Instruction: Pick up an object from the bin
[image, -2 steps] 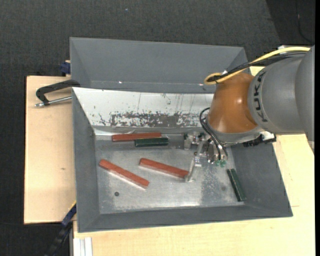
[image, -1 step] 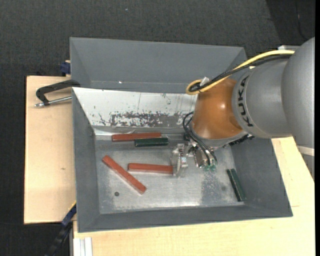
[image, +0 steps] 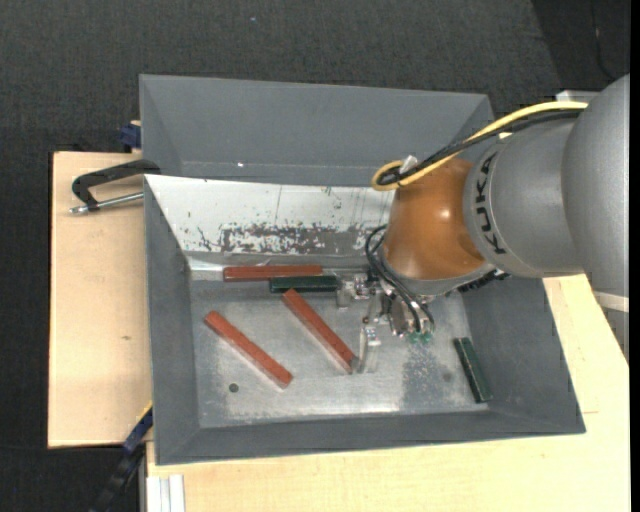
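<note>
Hovering at the lower end of the middle red stick (image: 318, 328), the hand (image: 372, 340) is partly hidden, its opening unclear.

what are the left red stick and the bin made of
Left red stick: probably plastic or painted wood, matte; even colour, no glint. Bin: bare metal, probably steel; grey, scuffed floor with dull sheen, scratched reflective back wall.
</note>
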